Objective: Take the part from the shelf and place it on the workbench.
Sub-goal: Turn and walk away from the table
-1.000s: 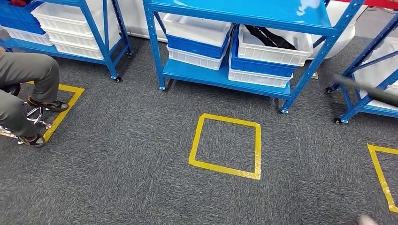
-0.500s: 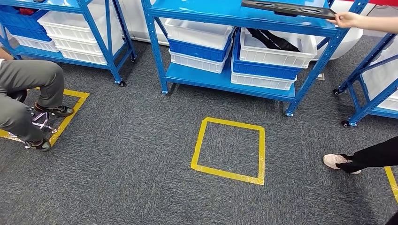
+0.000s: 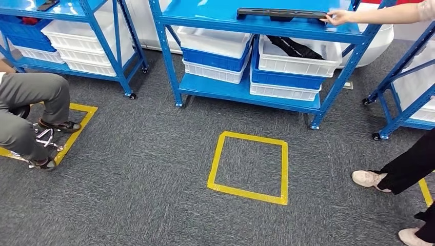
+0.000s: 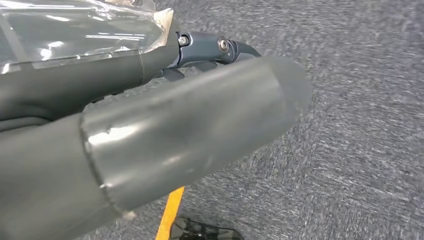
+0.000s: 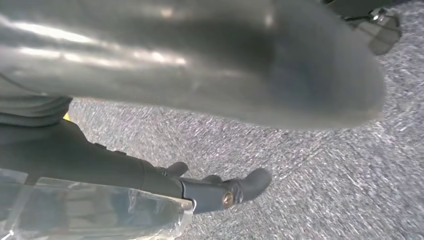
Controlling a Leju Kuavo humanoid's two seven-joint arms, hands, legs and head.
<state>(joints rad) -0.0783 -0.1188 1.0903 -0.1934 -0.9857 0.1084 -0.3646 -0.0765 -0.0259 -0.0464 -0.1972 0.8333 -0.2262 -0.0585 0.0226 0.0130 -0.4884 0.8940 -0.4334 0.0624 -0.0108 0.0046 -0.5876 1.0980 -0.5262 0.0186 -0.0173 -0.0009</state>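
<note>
Long flat black part (image 3: 281,13) on the blue shelf's (image 3: 215,13) top board, long axis crosswise, a person's hand (image 3: 338,17) touching its right end. Well ahead of both hanging arms, nearer the right. Left hand (image 4: 215,50) and right hand (image 5: 220,190) over grey carpet, apparently holding nothing; clenched or released, cannot tell

Right wrist cam: right hand (image 5: 210,150) hangs over grey carpet floor (image 5: 320,190), holding nothing. Thick grey thumb (image 5: 200,60) blurred across the near field, darker fingers (image 5: 245,187) curved, apart from the thumb. Clear plastic wrap (image 5: 95,210) covers the wrist end of the hand. Small bit of yellow tape (image 5: 66,116) on the carpet beside the hand. Carpet motion-blurred.
</note>
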